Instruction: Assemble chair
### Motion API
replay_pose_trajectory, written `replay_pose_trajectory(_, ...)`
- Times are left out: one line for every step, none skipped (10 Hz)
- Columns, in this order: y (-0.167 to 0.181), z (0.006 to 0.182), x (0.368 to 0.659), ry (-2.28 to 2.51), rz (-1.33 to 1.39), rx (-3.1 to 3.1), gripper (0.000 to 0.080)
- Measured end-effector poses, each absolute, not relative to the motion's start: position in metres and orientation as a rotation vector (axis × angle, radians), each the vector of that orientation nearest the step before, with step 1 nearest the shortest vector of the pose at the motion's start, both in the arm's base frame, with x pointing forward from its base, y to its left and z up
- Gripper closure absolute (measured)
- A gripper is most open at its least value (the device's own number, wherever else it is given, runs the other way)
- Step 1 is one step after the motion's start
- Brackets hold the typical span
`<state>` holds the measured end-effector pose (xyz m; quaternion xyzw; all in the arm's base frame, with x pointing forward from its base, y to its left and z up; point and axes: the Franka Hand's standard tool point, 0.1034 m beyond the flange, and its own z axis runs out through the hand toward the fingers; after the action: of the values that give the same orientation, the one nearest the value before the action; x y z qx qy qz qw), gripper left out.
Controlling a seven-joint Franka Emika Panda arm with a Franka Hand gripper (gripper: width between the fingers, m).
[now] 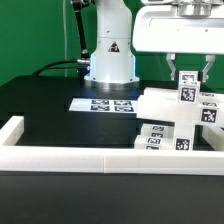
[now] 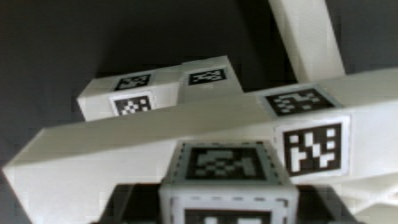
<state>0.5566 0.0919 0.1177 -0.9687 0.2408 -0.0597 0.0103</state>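
Note:
The chair parts are matte-white blocks with square black-and-white tags, grouped at the exterior view's right (image 1: 172, 122). My gripper (image 1: 188, 82) hangs over them from above and is shut on a small upright white post (image 1: 186, 91) with a tag on its face. In the wrist view that post (image 2: 224, 172) sits between my dark fingers (image 2: 137, 200), close over a broad white slab piece (image 2: 160, 135) with a tag at its end (image 2: 313, 148). Another tagged block (image 2: 157, 88) and a long bar (image 2: 306, 40) lie beyond it.
The marker board (image 1: 108, 104) lies flat on the black table before the arm's white base (image 1: 108, 55). A long low white border rail (image 1: 95, 156) runs along the near edge and up the exterior view's left side (image 1: 18, 128).

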Motion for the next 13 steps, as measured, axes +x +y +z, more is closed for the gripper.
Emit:
replay_pose_trajectory(0.0921,0.1177,0.5565,0.859,-0.184,-2.990,0.0514)
replay_pose_trajectory(0.0923,0.1177,0.5565,0.932,-0.183,-2.964,0.0514)
replay_pose_trajectory(0.0933,0.1177,0.5564,1.058,-0.177,-2.910,0.0512)
replay_pose_trajectory(0.0937,0.1178,0.5564,1.137,-0.175,-2.876,0.0512)
replay_pose_trajectory(0.0939,0.1177,0.5564,1.190,-0.173,-2.851,0.0512)
replay_pose_trajectory(0.0948,0.1178,0.5563,1.309,-0.166,-2.788,0.0512)
replay_pose_trajectory(0.0954,0.1178,0.5562,1.388,-0.162,-2.744,0.0512)
replay_pose_trajectory(0.0956,0.1178,0.5562,1.429,-0.160,-2.721,0.0512)
replay_pose_trajectory(0.0962,0.1177,0.5561,1.533,-0.153,-2.655,0.0512)
replay_pose_trajectory(0.0964,0.1177,0.5561,1.578,-0.149,-2.624,0.0512)
replay_pose_trajectory(0.0968,0.1176,0.5560,1.650,-0.144,-2.575,0.0512)
replay_pose_trajectory(0.0973,0.1175,0.5559,1.724,-0.138,-2.521,0.0512)
replay_pose_trajectory(0.0987,0.1175,0.5557,1.852,-0.125,-2.416,0.0512)
